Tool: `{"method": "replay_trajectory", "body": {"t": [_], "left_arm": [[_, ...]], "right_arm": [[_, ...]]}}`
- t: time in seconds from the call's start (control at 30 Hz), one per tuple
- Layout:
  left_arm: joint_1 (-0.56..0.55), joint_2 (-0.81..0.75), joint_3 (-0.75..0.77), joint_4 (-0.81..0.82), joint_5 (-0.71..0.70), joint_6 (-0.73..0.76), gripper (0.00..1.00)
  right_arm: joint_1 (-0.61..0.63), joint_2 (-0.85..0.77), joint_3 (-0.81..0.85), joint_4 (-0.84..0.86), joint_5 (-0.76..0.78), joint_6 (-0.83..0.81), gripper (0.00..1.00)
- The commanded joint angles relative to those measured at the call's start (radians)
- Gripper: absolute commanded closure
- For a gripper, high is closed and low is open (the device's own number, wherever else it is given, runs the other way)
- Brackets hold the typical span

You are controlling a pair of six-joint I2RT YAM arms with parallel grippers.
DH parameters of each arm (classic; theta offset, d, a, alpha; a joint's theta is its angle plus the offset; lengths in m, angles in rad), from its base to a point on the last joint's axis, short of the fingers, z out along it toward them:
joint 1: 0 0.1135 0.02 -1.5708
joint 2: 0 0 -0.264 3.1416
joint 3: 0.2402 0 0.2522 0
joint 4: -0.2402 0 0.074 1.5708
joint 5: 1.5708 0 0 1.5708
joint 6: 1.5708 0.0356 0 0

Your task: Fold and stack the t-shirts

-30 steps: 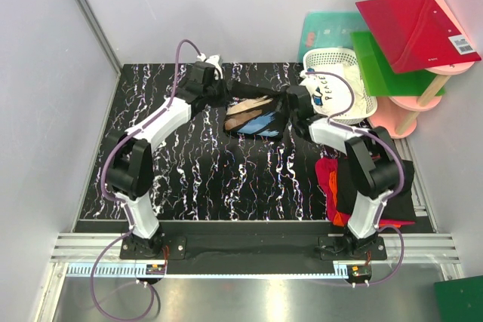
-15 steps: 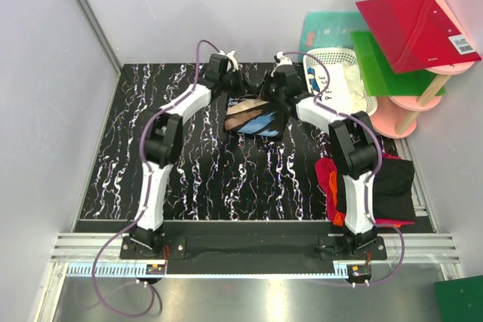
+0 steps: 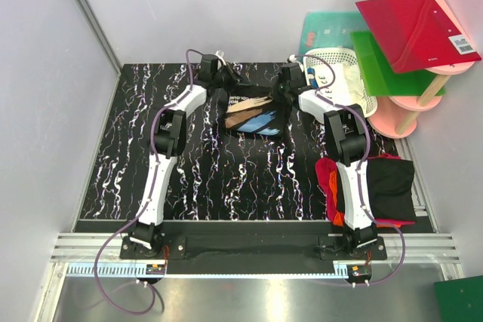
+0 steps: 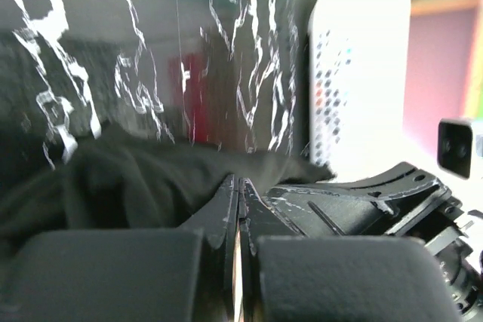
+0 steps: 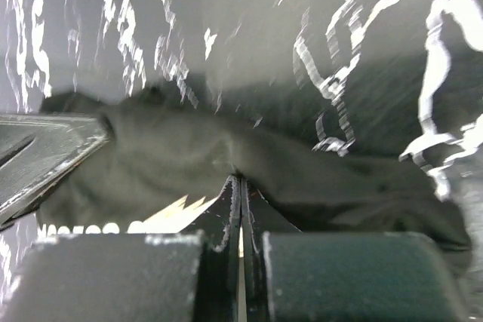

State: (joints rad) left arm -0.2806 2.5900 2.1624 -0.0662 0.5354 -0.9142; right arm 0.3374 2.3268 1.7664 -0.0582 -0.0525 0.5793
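Note:
A black t-shirt (image 3: 255, 113) with a colourful chest print and white lettering lies at the back middle of the table. My left gripper (image 3: 229, 85) is shut on its far edge, in from the left corner. My right gripper (image 3: 284, 88) is shut on its far edge, in from the right corner, so the far edge runs stretched between them. In the left wrist view the jaws (image 4: 240, 183) meet at the edge of the black cloth (image 4: 128, 179). In the right wrist view the jaws (image 5: 241, 180) pinch a fold of the black cloth (image 5: 181, 160). A stack of t-shirts (image 3: 371, 190), black over red and orange, lies at the front right.
A white lattice basket (image 3: 349, 84) stands just right of the right gripper. To the right of it a pink round stand (image 3: 430, 92) carries a red board (image 3: 416, 26) and a green board (image 3: 383, 65). Grey walls close in the black marbled table (image 3: 189, 171).
Both arms have reached to the shirt's far edge and both grippers have closed on it. The shirt now lies flatter, with white lettering showing.

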Motion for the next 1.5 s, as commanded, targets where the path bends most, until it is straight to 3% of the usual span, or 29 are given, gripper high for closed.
{"method": "replay_trajectory", "body": {"t": [0.0, 0.13, 0.17, 0.2, 0.27, 0.47, 0.63, 0.9, 1.03, 1.2, 1.4, 1.43, 1.47], "left_arm": [[0.02, 0.064, 0.076, 0.175, 0.063, -0.162, 1.0], [0.029, 0.073, 0.003, 0.33, 0.22, -0.236, 1.0], [0.027, 0.014, -0.062, 0.488, 0.236, -0.279, 1.0], [0.027, -0.029, -0.228, 0.581, 0.242, -0.293, 1.0], [0.029, -0.175, -0.37, 0.713, 0.213, -0.247, 1.0], [0.024, -0.441, -0.643, 0.75, 0.176, -0.083, 1.0], [0.026, -0.536, -0.743, 0.744, 0.146, -0.032, 1.0], [-0.028, -0.518, -0.811, 0.687, 0.218, -0.086, 1.0], [-0.061, -0.444, -0.907, 0.885, 0.247, -0.207, 1.0], [-0.081, -0.341, -0.937, 0.95, 0.241, -0.291, 1.0], [-0.049, -0.271, -0.925, 0.853, 0.163, -0.289, 1.0], [-0.046, -0.266, -0.911, 0.783, 0.164, -0.275, 1.0], [-0.043, -0.26, -0.889, 0.751, 0.166, -0.272, 1.0]], "right_arm": [[0.003, 0.011, 0.088, -0.015, 0.16, 0.011, 1.0], [0.002, 0.054, 0.134, -0.022, 0.158, 0.007, 1.0], [0.002, 0.057, 0.139, -0.022, 0.151, 0.008, 1.0], [0.002, 0.059, 0.134, -0.022, 0.138, 0.014, 1.0], [0.002, 0.051, 0.104, 0.01, 0.112, 0.011, 1.0], [0.002, -0.076, -0.088, 0.217, 0.068, 0.005, 1.0], [0.002, -0.141, -0.148, 0.221, 0.056, -0.027, 1.0], [0.002, -0.195, -0.235, 0.233, 0.059, -0.029, 1.0], [0.002, -0.221, -0.255, 0.239, 0.054, -0.026, 1.0], [0.002, -0.285, -0.294, 0.233, -0.007, -0.038, 1.0], [0.002, -0.459, -0.421, 0.21, -0.036, -0.07, 0.83], [0.002, -0.484, -0.442, 0.21, -0.041, -0.07, 0.78], [0.002, -0.507, -0.482, 0.207, -0.047, -0.068, 0.6]]}}
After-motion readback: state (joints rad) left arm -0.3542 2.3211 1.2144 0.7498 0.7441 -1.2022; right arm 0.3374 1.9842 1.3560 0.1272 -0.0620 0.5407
